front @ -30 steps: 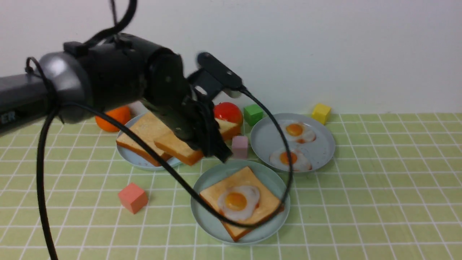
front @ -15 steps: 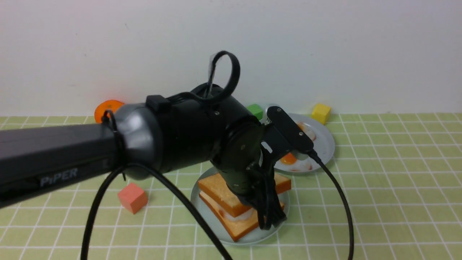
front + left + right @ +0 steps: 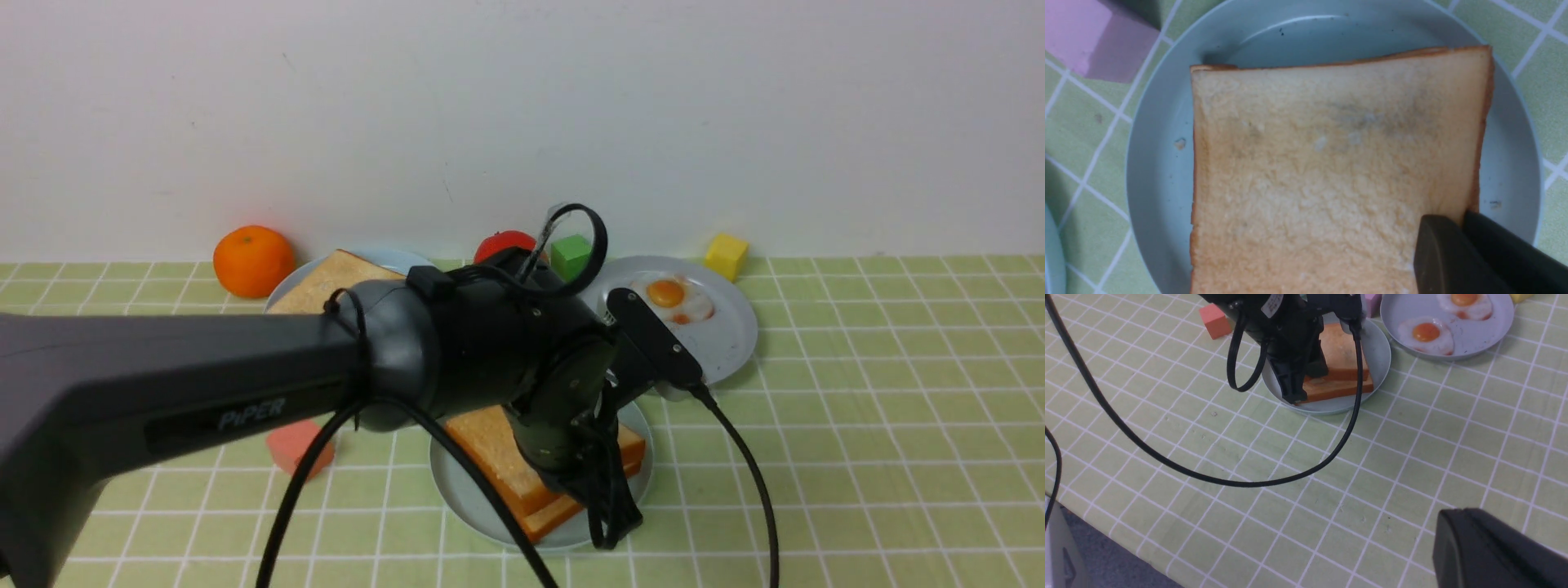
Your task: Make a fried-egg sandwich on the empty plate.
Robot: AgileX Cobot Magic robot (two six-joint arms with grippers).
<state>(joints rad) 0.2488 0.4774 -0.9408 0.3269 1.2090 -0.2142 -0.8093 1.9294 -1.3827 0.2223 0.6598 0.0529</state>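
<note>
Left claw [image 3: 616,527]: clenched on a corner of the top slice [image 3: 1323,163], tips down by the plate's near rim.
Right claw [image 3: 1457,539]: closed, nothing in it that shows; well apart from the stack.
Just changed: top slice now lies flat on the stack, egg hidden.
A second ago: slice hung near the bread plate [image 3: 392,256], egg uncovered.
Sandwich [image 3: 1339,384]: on the mint plate [image 3: 1163,163] — likely only the letting-go is left.

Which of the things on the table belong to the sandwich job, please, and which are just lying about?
Job in hand: top toast slice, bottom toast slice, mint plate, left gripper, egg plate, spare-toast plate.
Lying about: orange, apple, green cube, yellow cube, coral cube, pink block.
</note>
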